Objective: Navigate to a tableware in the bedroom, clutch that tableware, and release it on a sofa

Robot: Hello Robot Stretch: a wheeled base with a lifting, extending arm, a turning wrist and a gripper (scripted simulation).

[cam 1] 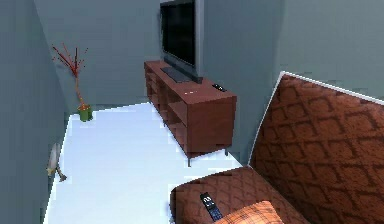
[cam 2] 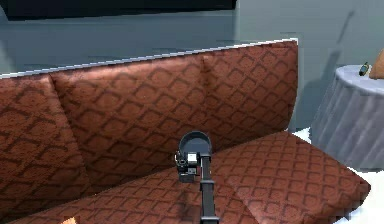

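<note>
A reddish-brown patterned sofa [cam 2: 120, 110] spans the arm side view, with backrest above and seat cushions below. The dark arm bar rises from the bottom edge to the gripper [cam 2: 190, 152], which stands in front of the sofa seat near the foot of the backrest. A dark rounded shape [cam 2: 194, 142] sits at the gripper's far end against the cushion. I cannot tell whether the gripper holds anything. The same sofa [cam 1: 320, 140] shows at the forward view's right, its far end low in the picture.
A dark remote [cam 1: 210, 206] lies on the sofa's far end. Ahead stand a brown TV stand [cam 1: 195, 105] with a flat TV [cam 1: 180, 35], and a potted red plant [cam 1: 78, 85] in the corner. A round grey side table [cam 2: 355, 120] carries a small object [cam 2: 366, 70].
</note>
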